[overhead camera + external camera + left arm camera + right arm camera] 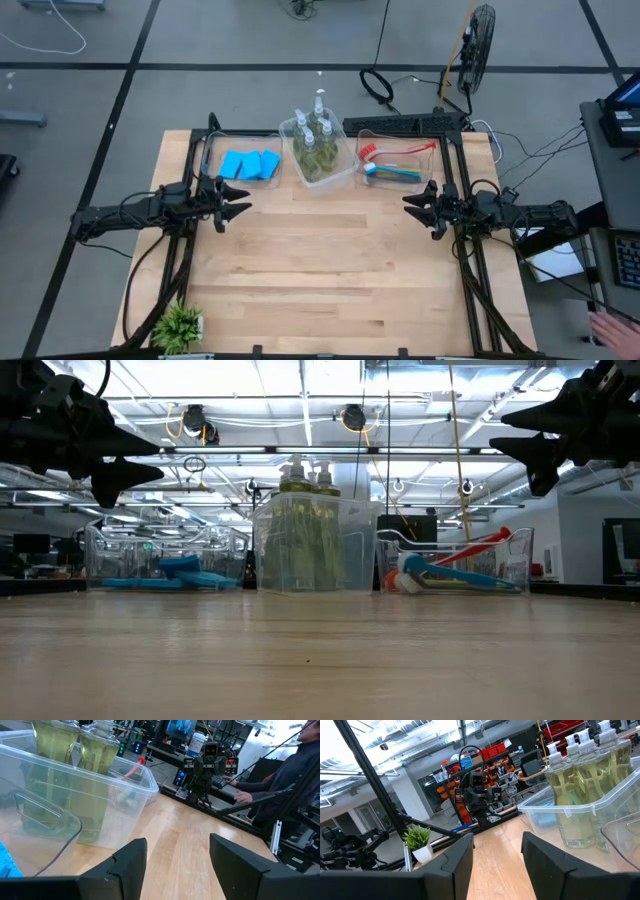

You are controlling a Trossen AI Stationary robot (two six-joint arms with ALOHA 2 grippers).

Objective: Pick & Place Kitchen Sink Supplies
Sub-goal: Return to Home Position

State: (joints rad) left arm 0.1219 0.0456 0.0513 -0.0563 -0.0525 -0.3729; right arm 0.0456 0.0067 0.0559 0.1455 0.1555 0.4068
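Left claw at left centre and right claw at right centre hang open and empty. Better retract both slowly, high over the worktop, clear of the tubs.

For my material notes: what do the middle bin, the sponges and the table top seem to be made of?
Middle bin: clear glossy plastic, likely; the bottles show through it. Sponges: light-blue matte foam, probably. Table top: light wood with visible plank grain, smooth finish.
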